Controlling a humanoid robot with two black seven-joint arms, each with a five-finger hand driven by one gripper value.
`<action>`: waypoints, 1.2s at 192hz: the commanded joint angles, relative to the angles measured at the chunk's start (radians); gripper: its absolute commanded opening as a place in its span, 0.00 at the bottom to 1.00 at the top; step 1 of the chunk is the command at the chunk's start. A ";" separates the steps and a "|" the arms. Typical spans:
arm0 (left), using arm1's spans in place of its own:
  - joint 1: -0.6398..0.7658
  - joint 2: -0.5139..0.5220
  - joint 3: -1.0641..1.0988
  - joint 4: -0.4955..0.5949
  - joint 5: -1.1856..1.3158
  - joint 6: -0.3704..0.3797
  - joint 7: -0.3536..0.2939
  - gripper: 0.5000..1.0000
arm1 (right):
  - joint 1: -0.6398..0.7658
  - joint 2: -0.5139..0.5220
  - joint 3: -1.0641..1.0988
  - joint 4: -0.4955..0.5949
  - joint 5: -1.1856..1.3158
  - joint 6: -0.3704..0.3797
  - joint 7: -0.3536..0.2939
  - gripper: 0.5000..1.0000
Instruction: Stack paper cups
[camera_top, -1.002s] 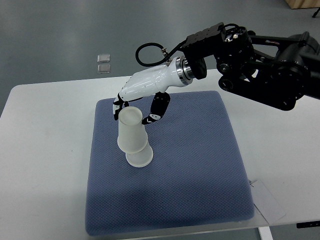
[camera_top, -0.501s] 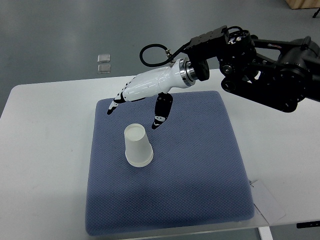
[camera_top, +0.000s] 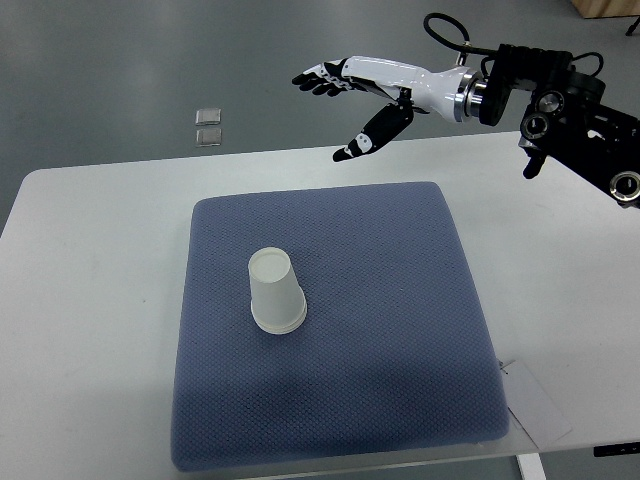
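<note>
A stack of white paper cups (camera_top: 275, 291) stands upside down on the blue mat (camera_top: 400, 330), left of its middle, one cup seated over the other. My right hand (camera_top: 345, 95) hovers high above the table's far edge, well up and to the right of the cups. Its fingers are spread and it holds nothing. The black right arm (camera_top: 570, 110) reaches in from the upper right. No left arm shows.
The mat lies on a white table (camera_top: 90, 270). A white paper slip (camera_top: 535, 400) sits at the mat's front right corner. Two small clear squares (camera_top: 208, 126) lie on the grey floor beyond the table.
The right hand let go of the upper cup, which dropped fully onto the lower one. The hand then rose and drew back to the upper right, fingers spreading.
</note>
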 joint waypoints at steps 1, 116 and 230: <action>0.000 0.000 0.000 0.000 0.000 0.000 0.000 1.00 | -0.086 0.004 0.046 -0.022 0.094 -0.141 -0.052 0.81; 0.000 0.000 0.000 0.000 0.000 0.000 0.000 1.00 | -0.316 0.201 0.333 -0.245 0.332 -0.414 -0.106 0.81; 0.000 0.000 0.000 0.001 0.000 0.000 0.000 1.00 | -0.396 0.316 0.433 -0.235 0.331 -0.595 -0.096 0.86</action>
